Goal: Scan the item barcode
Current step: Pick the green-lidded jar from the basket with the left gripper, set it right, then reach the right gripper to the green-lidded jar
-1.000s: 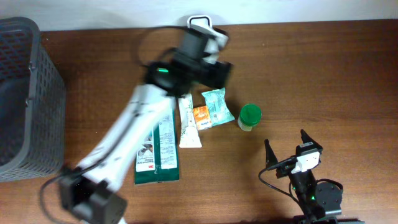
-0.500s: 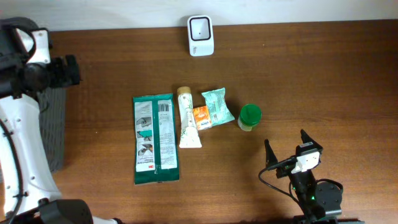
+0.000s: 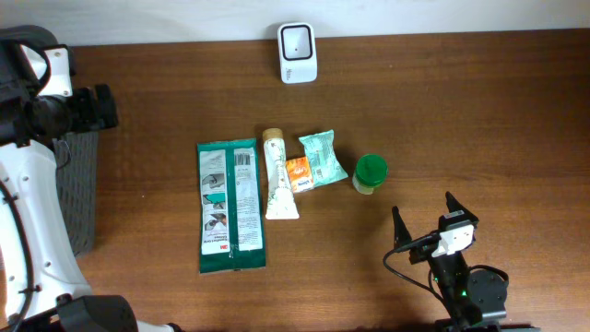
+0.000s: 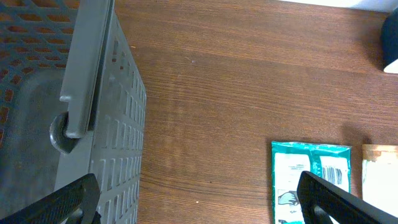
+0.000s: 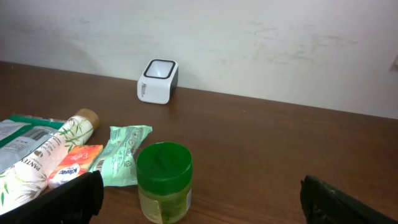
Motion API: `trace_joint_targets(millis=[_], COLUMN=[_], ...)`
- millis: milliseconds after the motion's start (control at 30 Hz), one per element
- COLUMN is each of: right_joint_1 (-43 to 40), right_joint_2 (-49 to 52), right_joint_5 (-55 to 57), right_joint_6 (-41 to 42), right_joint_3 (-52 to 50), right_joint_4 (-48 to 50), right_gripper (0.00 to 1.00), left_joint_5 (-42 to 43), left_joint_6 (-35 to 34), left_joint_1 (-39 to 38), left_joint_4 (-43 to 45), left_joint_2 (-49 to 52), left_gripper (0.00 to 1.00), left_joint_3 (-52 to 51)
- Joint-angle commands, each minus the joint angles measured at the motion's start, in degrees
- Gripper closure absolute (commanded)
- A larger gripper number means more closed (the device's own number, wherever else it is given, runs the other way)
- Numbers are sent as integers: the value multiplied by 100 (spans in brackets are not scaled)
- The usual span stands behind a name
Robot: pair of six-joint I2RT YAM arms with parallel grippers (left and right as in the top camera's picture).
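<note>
Overhead view, whole layout: scanner [image 3: 297, 41] at the far edge of the table [image 3: 479, 111]. Five items lie in a row mid-table, L to R: green pack [image 3: 230, 205], tube [image 3: 277, 175], orange sachet [image 3: 299, 172], teal pouch [image 3: 323, 157], green-lidded jar [image 3: 370, 174]. None is lifted, and all lie well apart from the scanner. Left gripper [image 3: 95, 106] hangs over the rim of the basket [image 3: 81, 194], jaws wide apart, nothing btw. them. Right gripper [image 3: 423, 207] sits near the jar, jaws also apart, empty.

Step in hand (judged): fetch an item for scanning. To do it well, take the pack by a long edge w/ fingers clear of the barcode [image 4: 336, 175], which faces up. Carry it to the scanner & turn the printed side flat toward the window. The soft pack will prob. sag, so grip near the code end.

Left wrist view: gives the basket's side [image 4: 115, 143] close up & the barcode plainly; no jar. Right wrist view: gives the scanner's front face [image 5: 157, 81] & the jar [image 5: 164, 180] side-on, w/ the room wall [image 5: 249, 37] behind; no basket. Only overhead shows both arms at once.
</note>
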Motion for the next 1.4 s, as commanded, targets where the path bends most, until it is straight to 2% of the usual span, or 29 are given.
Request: trace_joint_targets(millis=[0,133,200,267,367,533,633,667,800,867,933,1067,1133,1333,1367], right_joint_1=[37,37,37,35,35,37,37,37,37,37,205,922,981,1228,1300], right_joint_2=[-37,-37,-37,-17,654,3626,5034,5357,6605,7180,7722,8601,9167,9735,9823], right_joint_5=[35,31,-588,-811,-876,-898,-920,-920,-1790,-1683,-826,638,658,649,654], right_joint_6=[48,48,52,463,562,496,498,498,673,1574,2559,3593,3672,3628,3626], right_joint_3=[-46,-46,-46,79,1257,4765,6258,6520,6559,6610,6745,7025,7029,7029,7027], right_joint_4=[-9,33,310,446,-448,-3300,-4605,-4747,-4629,-4631,-4673,-4607,-4334,-4050,-4074], right_gripper=[2,2,2,2,2,2,2,2,2,1,1,2,2,0,2], left_joint_5=[4,2,2,2,2,4,2,4,2,4,2,2,4,4,2], left_joint_6=[72,72,72,72,72,72,72,72,72,72,72,72,72,72,72], left_joint_1=[11,11,11,11,11,11,11,11,11,11,11,11,11,11,11], left_joint_4=[-9,-11,-9,-9,-9,-9,-9,-9,-9,-9,-9,-9,-9,-9,-9], left_joint_2=[-118,-118,-118,-118,-118,-118,-118,-118,-118,-118,-118,-118,-118,-118,-118], left_gripper=[1,1,1,1,1,1,1,1,1,1,1,1,1,1,1], left_joint_3=[31,31,31,31,31,31,31,31,31,31,31,31,31,31,31])
